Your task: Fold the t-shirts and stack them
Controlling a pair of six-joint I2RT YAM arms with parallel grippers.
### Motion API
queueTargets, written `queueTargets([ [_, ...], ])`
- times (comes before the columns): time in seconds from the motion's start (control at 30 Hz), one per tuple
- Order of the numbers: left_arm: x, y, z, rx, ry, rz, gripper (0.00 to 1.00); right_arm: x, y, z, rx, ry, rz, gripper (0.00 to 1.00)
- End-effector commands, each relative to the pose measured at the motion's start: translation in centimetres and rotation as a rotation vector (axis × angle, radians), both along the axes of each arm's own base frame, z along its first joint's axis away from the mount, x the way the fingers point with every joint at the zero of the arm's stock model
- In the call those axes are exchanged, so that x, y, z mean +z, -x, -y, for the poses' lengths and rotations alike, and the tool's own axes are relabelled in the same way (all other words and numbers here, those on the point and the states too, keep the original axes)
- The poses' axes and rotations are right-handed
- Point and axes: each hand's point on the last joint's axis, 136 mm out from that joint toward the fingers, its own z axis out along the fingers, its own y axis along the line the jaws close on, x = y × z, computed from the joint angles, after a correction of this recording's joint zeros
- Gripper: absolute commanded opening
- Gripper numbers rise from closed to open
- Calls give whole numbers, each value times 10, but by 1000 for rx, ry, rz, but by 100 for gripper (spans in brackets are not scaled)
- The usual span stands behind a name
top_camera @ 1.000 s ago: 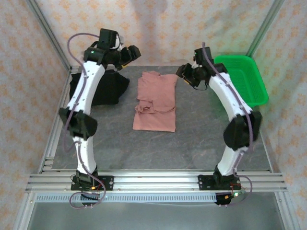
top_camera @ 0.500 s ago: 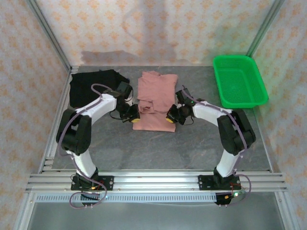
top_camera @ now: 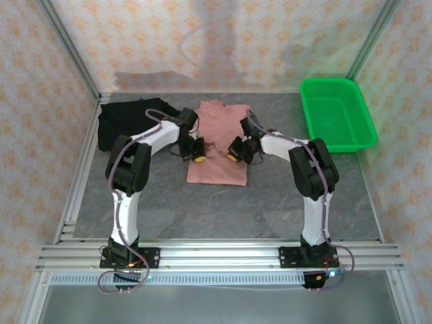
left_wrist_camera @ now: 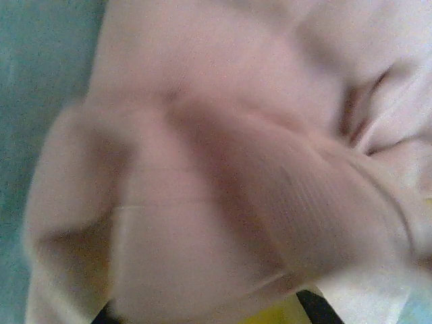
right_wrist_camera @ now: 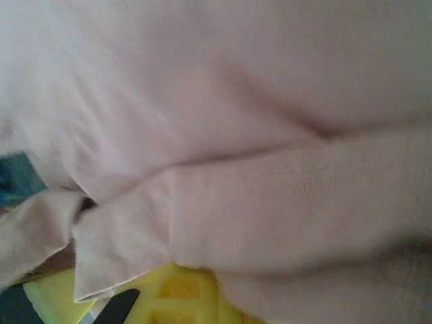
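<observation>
Soft, even light from above; close views blurred.
The top view is bright and sharp, with only faint shadows on the grey worktop (top_camera: 270, 202) and a dim smudge on the back wall (top_camera: 202, 40). In both wrist views the pink t-shirt (left_wrist_camera: 223, 169) is out of focus, its folds smeared and shaded.

Pink t-shirt (top_camera: 217, 165): soft matt cloth; close under my wrists it shows a fine ribbed knit and a stitched hem.
Black t-shirt (top_camera: 125, 121): matt cloth, softly creased.
Basket (top_camera: 335, 81): bright green plastic mesh, slightly glossy.
Desk (top_camera: 270, 199): grey, mottled like stone, matt.
Near rails (top_camera: 216, 255): bare metal with a dull sheen.
My right end effector (top_camera: 234, 150): smooth yellow plastic fingers (right_wrist_camera: 177, 297).
</observation>
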Motion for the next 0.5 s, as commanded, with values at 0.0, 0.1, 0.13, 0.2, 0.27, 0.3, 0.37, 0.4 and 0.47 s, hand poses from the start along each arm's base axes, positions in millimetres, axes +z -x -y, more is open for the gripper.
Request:
queueTargets([
  [0.0, 30, -41, -9, 20, -66, 113, 4, 18, -41, 16, -83, 19, 76, 5],
  [0.1, 67, -81, -17, 100, -67, 235, 5, 43, -73, 26, -143, 2, 158, 15],
  [0.13, 83, -93, -19, 127, -53, 274, 8, 55, -82, 29, -159, -5, 193, 21],
  [0.2, 116, -110, -22, 166, -28, 352, 17, 81, -96, 34, -178, -21, 271, 29],
  [0.27, 149, -120, -30, 200, -28, 420, 30, 109, -100, 41, -187, -9, 341, 35],
  [0.3, 168, -121, -34, 212, -9, 454, 40, 122, -98, 44, -184, -2, 374, 39],
  [0.37, 200, -114, -41, 216, 13, 513, 56, 148, -85, 50, -163, 4, 426, 47],
  [0.4, 213, -106, -44, 201, 20, 537, 61, 156, -75, 54, -149, 14, 435, 51],
  [0.47, 231, -84, -48, 165, 26, 563, 68, 167, -49, 61, -116, 29, 436, 63],
])
